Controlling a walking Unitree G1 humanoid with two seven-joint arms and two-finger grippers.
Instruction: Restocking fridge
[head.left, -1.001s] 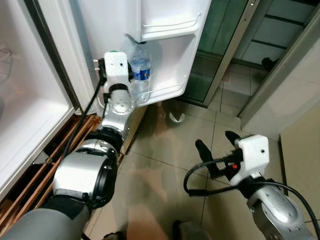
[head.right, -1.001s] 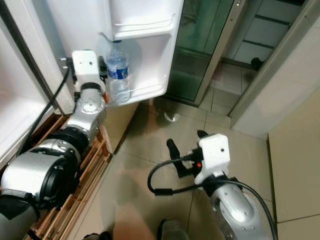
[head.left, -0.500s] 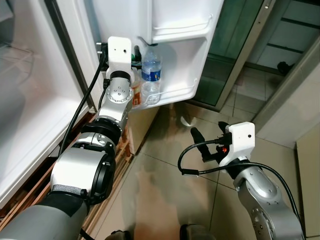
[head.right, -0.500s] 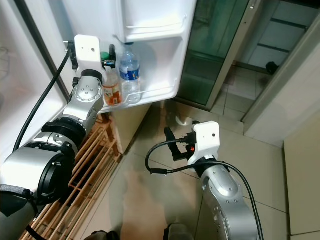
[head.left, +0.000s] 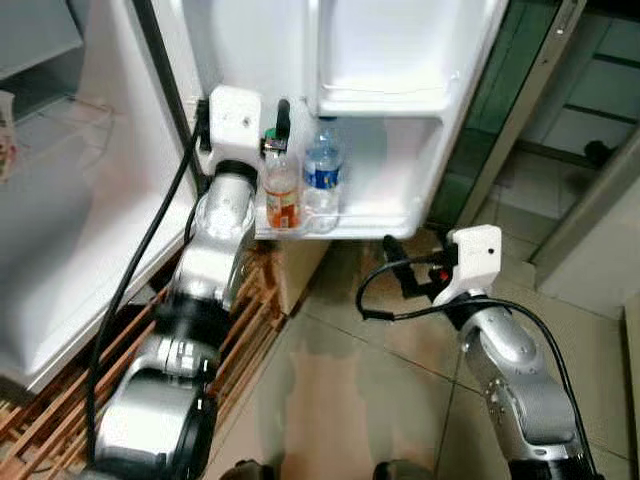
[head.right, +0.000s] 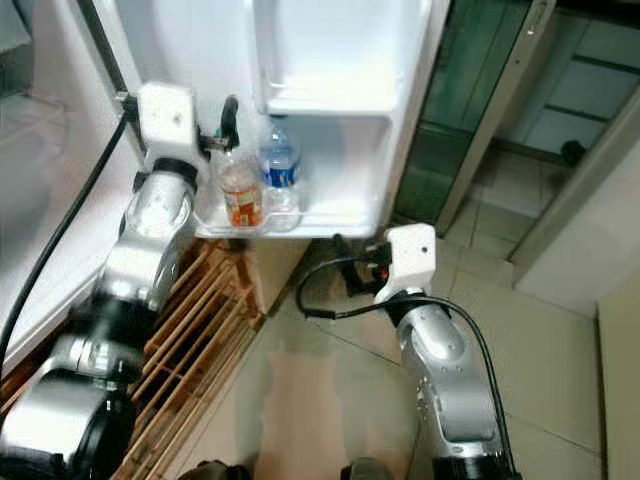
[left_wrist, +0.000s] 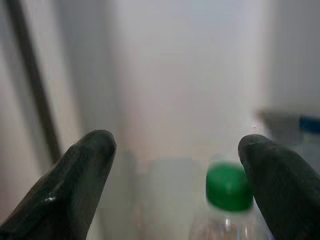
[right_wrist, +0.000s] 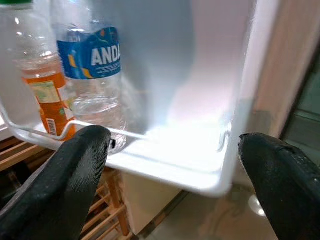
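Two bottles are seen standing side by side in the bottom shelf (head.left: 375, 215) of the open fridge door (head.left: 400, 60): a green-capped bottle (head.left: 281, 190) with an orange label and, touching it, a water bottle (head.left: 322, 183) with a blue label. The left hand (left_wrist: 175, 165) is held just above the green cap, its fingers (left_wrist: 75, 180) spread wide and empty. The right hand (right_wrist: 180, 170) is held low before the shelf, fingers wide apart, gripping nothing. A wooden slatted rack (head.left: 250, 320) lies on the tiled floor (head.left: 350, 400).
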